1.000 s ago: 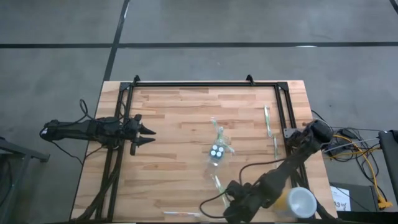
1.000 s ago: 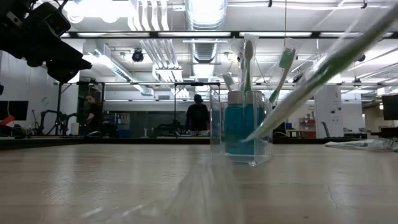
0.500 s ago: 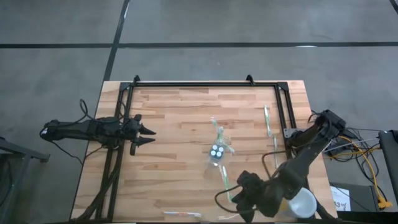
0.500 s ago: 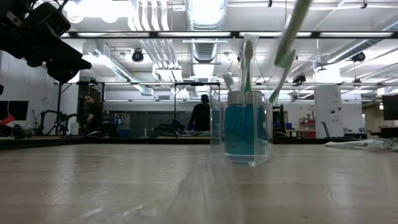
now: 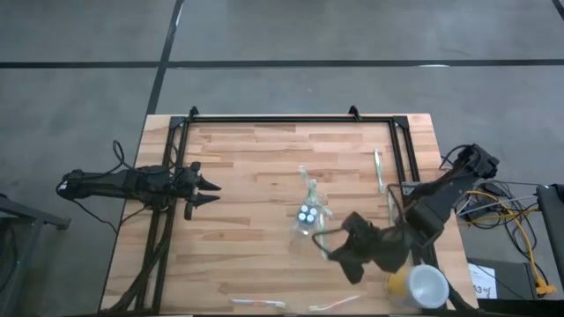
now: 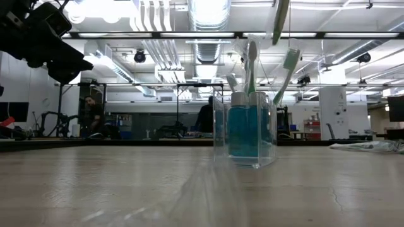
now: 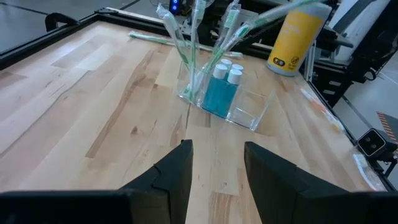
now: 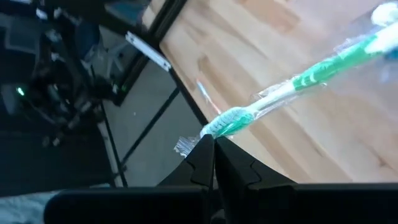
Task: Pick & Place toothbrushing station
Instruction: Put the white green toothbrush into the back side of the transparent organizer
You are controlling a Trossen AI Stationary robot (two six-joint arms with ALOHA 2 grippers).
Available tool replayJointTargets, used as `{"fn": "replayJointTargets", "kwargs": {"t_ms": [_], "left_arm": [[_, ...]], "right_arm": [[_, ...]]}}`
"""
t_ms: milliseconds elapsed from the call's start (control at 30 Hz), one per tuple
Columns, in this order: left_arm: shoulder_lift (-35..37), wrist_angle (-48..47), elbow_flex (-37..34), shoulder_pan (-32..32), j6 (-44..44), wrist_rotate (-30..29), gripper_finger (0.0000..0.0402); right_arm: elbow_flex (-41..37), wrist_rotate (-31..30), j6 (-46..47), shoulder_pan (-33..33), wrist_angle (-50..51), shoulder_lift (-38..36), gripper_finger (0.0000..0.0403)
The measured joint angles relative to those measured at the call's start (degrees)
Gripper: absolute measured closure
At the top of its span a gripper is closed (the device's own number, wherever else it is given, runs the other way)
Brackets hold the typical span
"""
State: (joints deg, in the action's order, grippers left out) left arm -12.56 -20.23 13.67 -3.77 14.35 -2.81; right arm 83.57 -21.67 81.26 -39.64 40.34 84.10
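A clear plastic cup stands mid-table, holding tubes with white caps and several upright toothbrushes. My right gripper hovers just near-right of the cup, shut on a wrapped white-and-green toothbrush. That toothbrush reaches toward the cup and shows above it in the low view. My left gripper waits open at the table's left side, pointing at the cup. My right gripper pinches the toothbrush between its two fingers, at the head end inside its clear wrapper. The brush juts out beyond the fingertips, at a wide angle to the fingers. It is lifted clear of the table, its free end toward the cup.
A yellow cup with a white top stands at the near right corner. Two loose toothbrushes lie by the right frame rail, and others lie at the near edge. A black frame borders the far and side edges.
My right gripper has risen from near the table's front edge and moved toward the cup, tipping less steeply down. The toothbrush it holds has come up off the table with it and now hangs above the cup's height.
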Motion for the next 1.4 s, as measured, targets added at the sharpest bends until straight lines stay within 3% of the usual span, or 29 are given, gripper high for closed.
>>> {"fn": "replayJointTargets", "kwargs": {"t_ms": [167,533,833,1400], "left_arm": [[0.0,0.0,0.0,0.0,0.0,-0.1,0.0252],[0.0,0.0,0.0,0.0,0.0,-0.1,0.0252],[0.0,0.0,0.0,0.0,0.0,0.0,0.0252],[0.0,0.0,0.0,0.0,0.0,0.1,0.0252]], "right_arm": [[0.0,1.5,-0.1,3.9,-0.1,-2.2,0.0395],[-0.2,12.6,-0.5,13.0,-2.6,-8.1,0.0395],[-2.8,16.1,-1.8,17.5,-4.3,-10.0,0.0395],[-28.3,18.3,5.0,22.7,-27.5,-25.4,0.0395]]}}
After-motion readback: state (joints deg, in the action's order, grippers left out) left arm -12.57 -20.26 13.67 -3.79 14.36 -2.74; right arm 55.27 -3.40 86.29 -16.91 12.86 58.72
